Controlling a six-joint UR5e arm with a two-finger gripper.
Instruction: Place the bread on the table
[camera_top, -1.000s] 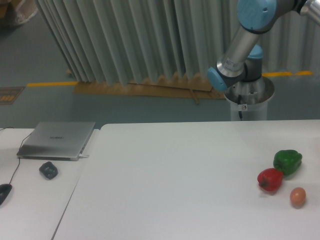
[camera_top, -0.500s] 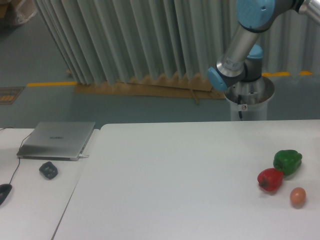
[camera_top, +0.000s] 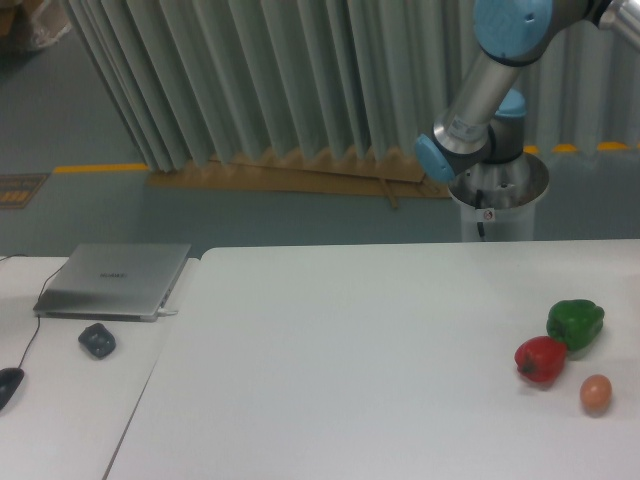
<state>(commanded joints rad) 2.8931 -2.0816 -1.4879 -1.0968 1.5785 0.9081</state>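
Rising out of the top right corner of the fixed camera's view, the robot arm (camera_top: 488, 85) shows only its silver links and blue joints above its round base (camera_top: 497, 197) behind the far edge of the worktop (camera_top: 350, 370). Its fingers lie outside the picture, so whether they are spread, pressed together or pinching anything cannot be told. No bread is visible anywhere in the scene; if the arm carries it, it does so out of shot.

Near the right edge of the wide white worktop sit a green pepper (camera_top: 575, 323) and a red pepper (camera_top: 540, 359), touching or nearly so, with a small brown egg (camera_top: 595, 392) just beside them toward the front. To the left, on the narrower side desk (camera_top: 60, 400), lie a closed laptop (camera_top: 115, 279), a small dark object (camera_top: 97, 340) and, at the frame's edge, part of a mouse (camera_top: 8, 384) on its cable.

Judged from this layout, the placing step has not been completed. Doing it well would mean bringing the bread down over the broad bare middle of the worktop, well apart from the peppers and the egg, which could roll if nudged. A straight, slow descent, release only once the loaf rests flat, and a vertical lift away should keep it from tipping or dragging. The seam with the side desk is best avoided too.
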